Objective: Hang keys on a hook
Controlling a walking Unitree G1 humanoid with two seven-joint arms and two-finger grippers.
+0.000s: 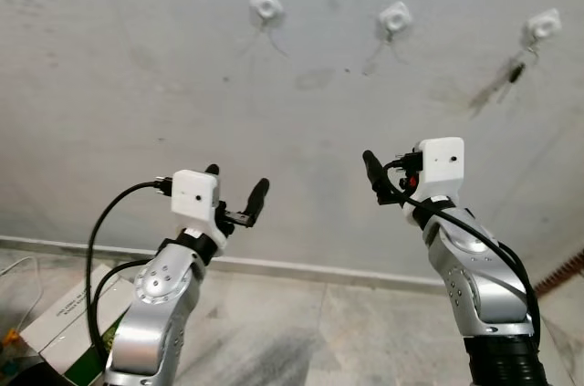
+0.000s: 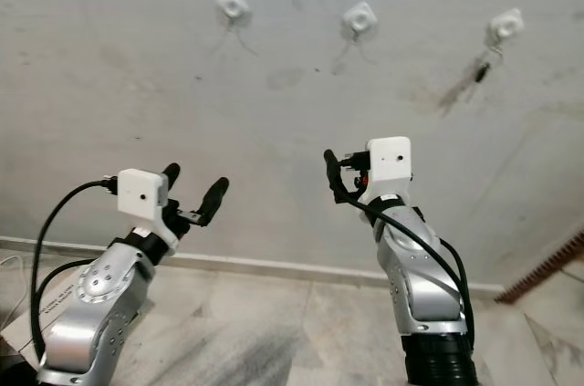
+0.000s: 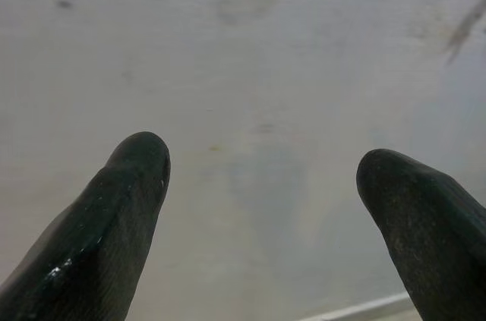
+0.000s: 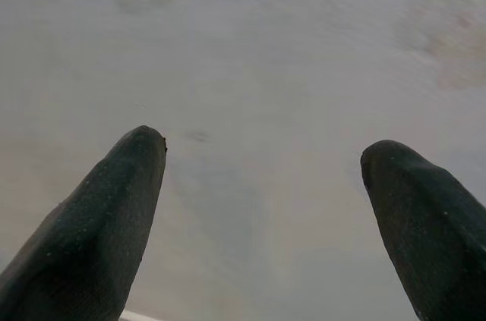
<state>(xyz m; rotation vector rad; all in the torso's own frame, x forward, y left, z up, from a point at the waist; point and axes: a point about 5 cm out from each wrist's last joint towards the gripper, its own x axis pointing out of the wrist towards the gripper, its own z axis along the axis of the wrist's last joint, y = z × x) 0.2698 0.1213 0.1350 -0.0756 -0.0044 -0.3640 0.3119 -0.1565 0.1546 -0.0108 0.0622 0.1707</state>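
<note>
White hooks line the far wall; keys (image 1: 513,74) already hang on the right hook (image 1: 542,26). Left tool (image 1: 239,193) and right tool (image 1: 376,176) hover below, spread, holding nothing. Task looks done.

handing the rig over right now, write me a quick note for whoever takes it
Left gripper: open, holding nothing, raised in front of the wall, well below the hooks.
Right gripper: open, holding nothing, raised at about the same height, also facing the wall.
Hooks: three white ones in a row high on the wall. The left hook and middle hook look bare.
Keys: a small dark thing that looks like the keys hangs from the right hook; too small to be sure.
Done: the hanging seems finished, both jaws free.
Left: confirm the keys sit securely, then lower the arms.
</note>
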